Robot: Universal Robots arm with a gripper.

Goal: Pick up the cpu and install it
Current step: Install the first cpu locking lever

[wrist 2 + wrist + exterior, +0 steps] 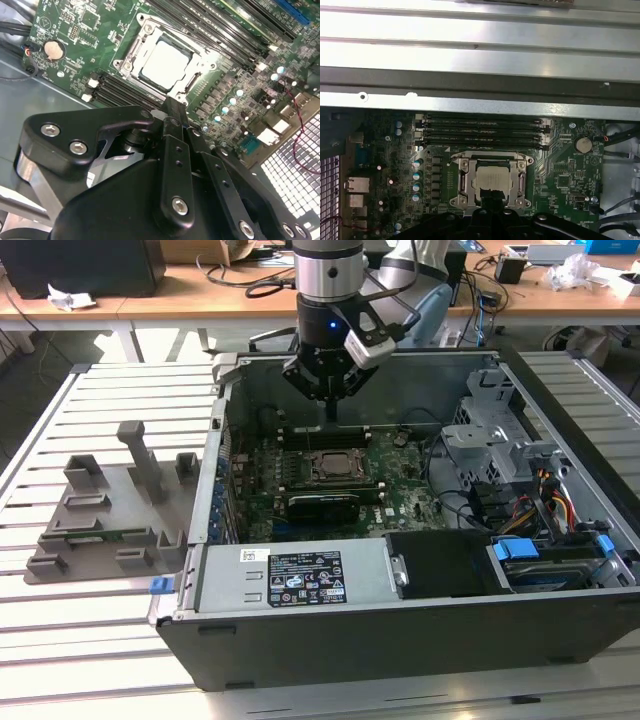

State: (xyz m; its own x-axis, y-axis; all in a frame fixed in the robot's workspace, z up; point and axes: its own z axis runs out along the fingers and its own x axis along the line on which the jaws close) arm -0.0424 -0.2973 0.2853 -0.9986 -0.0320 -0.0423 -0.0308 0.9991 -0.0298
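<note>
The cpu [165, 64] is a silver square chip lying flat inside the metal socket frame [131, 50] on the green motherboard. It also shows in the first wrist view as the cpu [492, 181] and in the exterior view as the cpu [330, 466]. My gripper [330, 410] hangs inside the open computer case, a little above the board and just behind the socket. Its black fingertips [172, 106] are pressed together with nothing between them. In the first wrist view the gripper [492, 206] reaches to the cpu's near edge.
The case [400, 640] has tall walls around the board. A power supply [290, 580] sits along the front, a drive cage [490, 430] and cables on the exterior view's right. Memory slots [482, 127] run beside the socket. Grey holder blocks [110, 510] stand on the slatted table outside.
</note>
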